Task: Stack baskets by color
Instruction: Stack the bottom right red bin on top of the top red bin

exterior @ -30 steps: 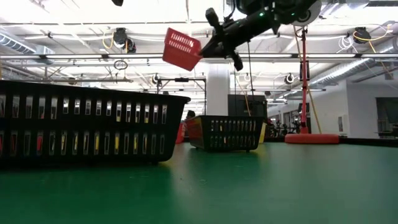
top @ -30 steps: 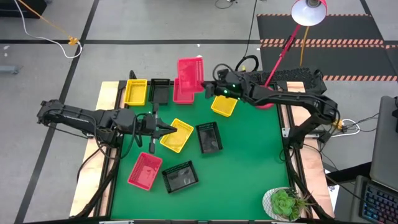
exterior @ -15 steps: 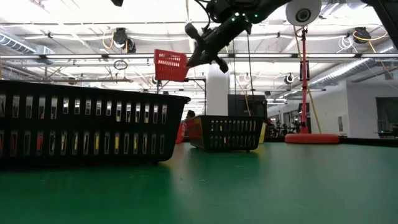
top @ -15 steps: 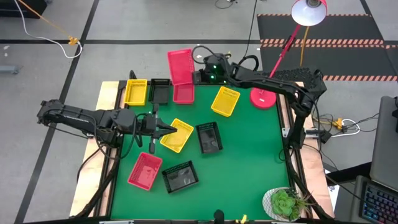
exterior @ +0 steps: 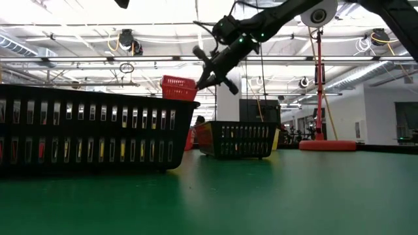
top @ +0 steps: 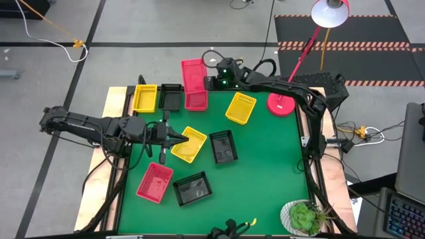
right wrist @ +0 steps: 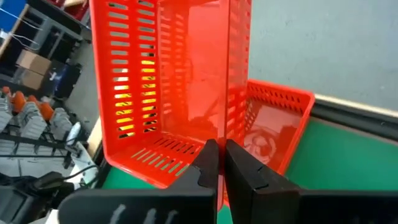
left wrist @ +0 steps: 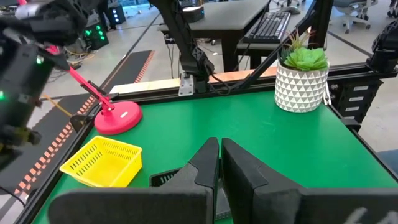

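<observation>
Slotted pink-red basket (right wrist: 168,81), green table (top: 265,159)

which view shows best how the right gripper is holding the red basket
The right wrist view: the right gripper is shut on one wall of the lifted red basket, above a second red basket. The high view shows the lifted basket from above only. The low view shows it small and distant. The left wrist view misses it.

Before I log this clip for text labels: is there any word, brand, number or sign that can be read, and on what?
None can be read.
The baskets, the lamp base and the plant pot carry no lettering.
The pot bears only a triangle pattern.
</observation>
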